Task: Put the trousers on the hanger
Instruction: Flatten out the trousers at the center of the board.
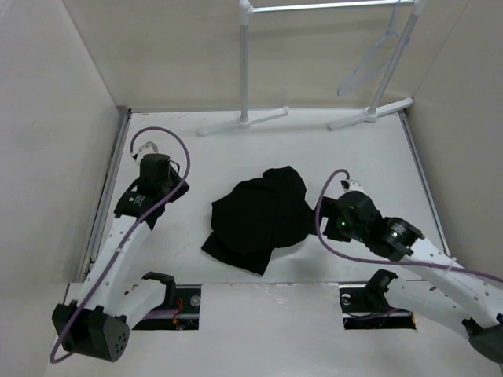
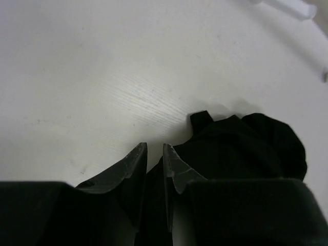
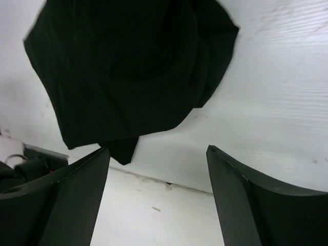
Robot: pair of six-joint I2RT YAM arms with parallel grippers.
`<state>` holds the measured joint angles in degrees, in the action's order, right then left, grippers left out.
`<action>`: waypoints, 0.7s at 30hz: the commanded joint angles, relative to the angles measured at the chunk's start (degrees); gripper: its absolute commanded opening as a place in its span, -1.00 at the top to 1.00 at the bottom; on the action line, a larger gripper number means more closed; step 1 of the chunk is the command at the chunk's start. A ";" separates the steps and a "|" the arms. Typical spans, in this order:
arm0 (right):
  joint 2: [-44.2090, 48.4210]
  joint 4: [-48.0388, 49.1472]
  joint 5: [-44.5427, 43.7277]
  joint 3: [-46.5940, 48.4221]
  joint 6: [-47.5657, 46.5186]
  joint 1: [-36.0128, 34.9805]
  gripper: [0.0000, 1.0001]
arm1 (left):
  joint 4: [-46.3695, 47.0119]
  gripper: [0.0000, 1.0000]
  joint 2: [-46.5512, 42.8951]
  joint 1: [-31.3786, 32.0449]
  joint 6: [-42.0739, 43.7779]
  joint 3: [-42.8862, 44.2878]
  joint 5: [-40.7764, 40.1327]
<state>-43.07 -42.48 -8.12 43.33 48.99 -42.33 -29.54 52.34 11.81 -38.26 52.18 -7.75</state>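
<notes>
**White table, black trousers in a heap, hanger on the rail**

White table [image 1: 330, 157] with plain pale walls all round, seen from above. The trousers [image 1: 259, 216] are dumped in a crumpled black heap pretty much dead centre, folded over themselves, with one corner poking out toward 7 o'clock. They lie flat on the table and nothing is lifting them.

The hanger [image 1: 369, 59] is way off at about 1 o'clock, hooked on the rail of the rack [image 1: 245, 63] and dangling tilted, well apart from the trousers. The rack's feet sit along the far edge at 12 o'clock.

The left gripper [image 1: 182, 188] is at 9 o'clock of the heap, near it but not touching, as far as the top view shows. From its own camera the left gripper [image 2: 155, 148] has its fingers [image 2: 136, 166] nearly together, with just a thin slit between the tips. White table shows through the slit, and no fabric is pinched at the tips. The trousers [image 2: 246, 148] sit just past the tips, at 2 o'clock in that view.

The right gripper [image 1: 324, 214] is at 3 o'clock of the heap, right beside its edge. In its own view the right gripper [image 3: 158, 148] is spread wide with nothing in it, and the trousers [image 3: 128, 66] fill the upper half, from 10 to 1 o'clock, beyond the tips.
</notes>
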 commanded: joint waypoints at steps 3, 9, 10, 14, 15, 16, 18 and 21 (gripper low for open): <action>-9.56 15.65 1.35 -2.72 0.06 -2.28 -0.68 | 4.74 0.34 2.51 4.04 1.43 -2.60 1.68; -20.64 26.99 2.85 -3.08 -3.10 1.68 -0.19 | 9.15 -0.43 4.26 7.56 0.82 -6.57 3.79; -22.57 27.97 2.50 -1.95 -4.51 2.03 0.26 | 9.41 -0.48 4.70 8.17 0.82 -6.92 4.05; -25.92 24.22 2.32 7.87 -8.90 1.33 0.93 | 10.38 -0.52 5.58 10.37 0.64 -7.45 3.79; -26.53 21.41 2.41 12.61 -9.44 0.37 0.94 | 10.38 -0.50 5.24 10.46 0.56 -7.53 3.62; -27.06 18.08 2.15 18.40 -10.14 -1.64 0.94 | 10.03 -0.48 4.71 10.20 0.47 -7.53 3.36; -28.47 12.71 0.31 30.78 -11.89 -5.25 0.93 | 9.33 -0.45 2.25 9.06 0.47 -7.62 2.22; -32.85 6.47 -1.11 48.28 -13.13 -8.68 0.92 | 7.31 -0.43 -1.79 5.47 0.64 -7.80 1.24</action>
<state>-76.09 -32.86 -7.01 77.60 39.20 -48.21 -22.17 55.05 19.84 -37.63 44.47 -4.75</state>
